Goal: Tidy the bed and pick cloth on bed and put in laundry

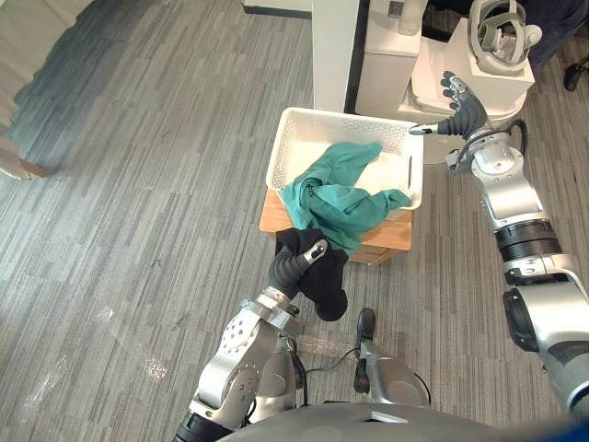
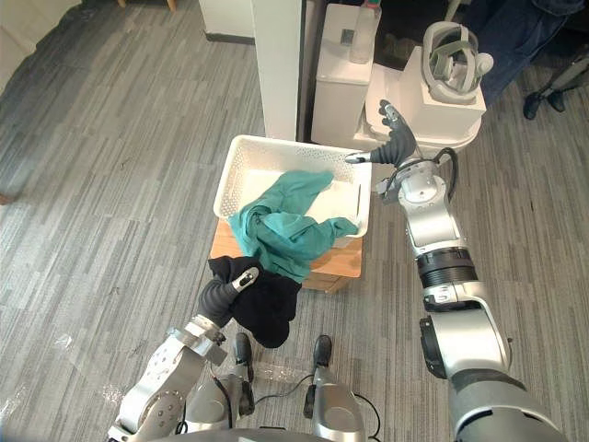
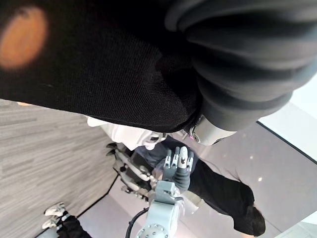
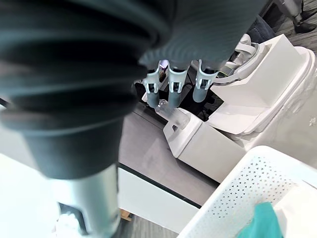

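Observation:
A white perforated laundry basket (image 1: pixel 304 118) sits on a low wooden stand (image 1: pixel 386 241). A teal cloth (image 1: pixel 340 198) lies in it and spills over its front rim. My left hand (image 1: pixel 294 265) is just in front of the basket's near left corner, shut on a black cloth (image 1: pixel 324 281) that hangs from it above the floor. In the left wrist view the black cloth (image 3: pixel 99 74) lies right against the hand. My right hand (image 1: pixel 463 109) is open at the basket's far right corner, fingers (image 4: pixel 171 82) straight and thumb by the rim.
Behind the basket stand a white pillar (image 1: pixel 333 51) and white cabinets (image 1: pixel 460 64) with a headset on top. Grey wood-look floor (image 1: pixel 138 184) stretches to the left of the basket.

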